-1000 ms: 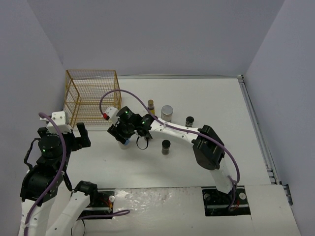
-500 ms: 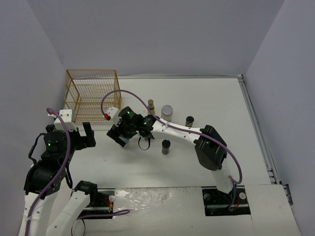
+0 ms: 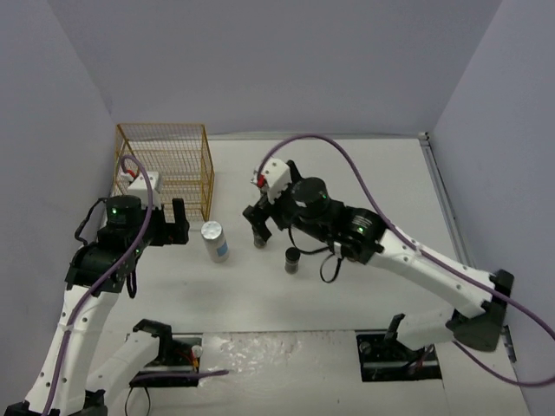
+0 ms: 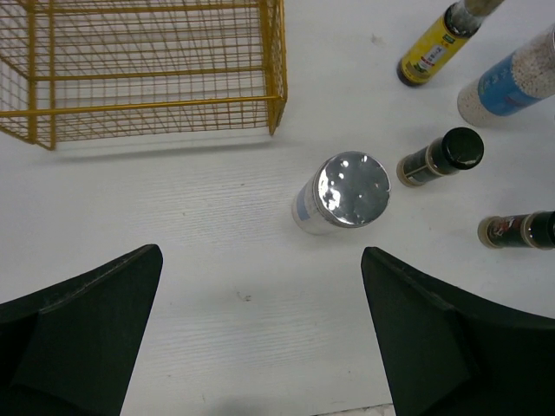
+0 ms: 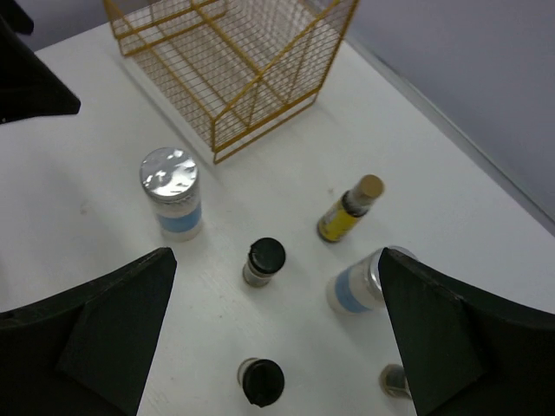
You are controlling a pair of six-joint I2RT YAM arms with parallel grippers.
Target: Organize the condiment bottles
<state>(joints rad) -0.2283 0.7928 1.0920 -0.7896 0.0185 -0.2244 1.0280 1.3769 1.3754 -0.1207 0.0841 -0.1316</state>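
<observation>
While upright, silver-lidded jar (image 3: 214,240) near wire basket (image 3: 206,173).

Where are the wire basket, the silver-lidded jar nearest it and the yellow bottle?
wire basket (image 3: 165,184), top external view, near mesh wall.
silver-lidded jar (image 4: 351,186), left wrist view, centre of lid.
yellow bottle (image 5: 338,219), right wrist view, yellow body.

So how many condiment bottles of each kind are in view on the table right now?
Pale silver-lidded jars: 2
Yellow brown-capped bottle: 1
Short dark black-lidded jars: 3
Total: 6 bottles in view
</observation>
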